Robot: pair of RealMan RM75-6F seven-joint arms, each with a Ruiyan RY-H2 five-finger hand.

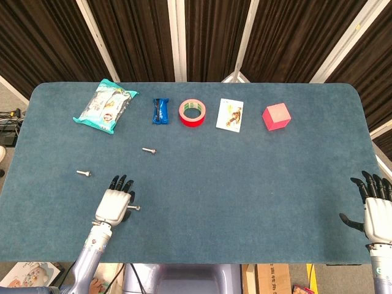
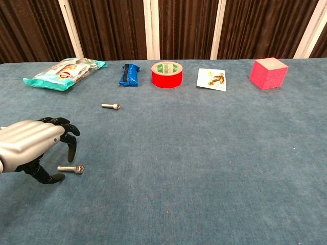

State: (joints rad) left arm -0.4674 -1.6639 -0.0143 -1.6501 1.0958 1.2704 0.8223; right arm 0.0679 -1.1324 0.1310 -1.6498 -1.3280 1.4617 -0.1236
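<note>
Left hand [image 2: 31,145] arches over a bolt [image 2: 71,169] near the table's [image 1: 245,184] front edge, fingers apart, grasping nothing; right hand [image 1: 375,211], spread and empty, sits at the right corner.

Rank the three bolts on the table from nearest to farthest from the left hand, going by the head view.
Measured from the left hand:
1. The bolt by the hand, just off its right side, by the fingertips.
2. The bolt to the outer left, up and left of the hand.
3. The bolt toward the middle, farther up the table, below the blue wrapper.
</note>
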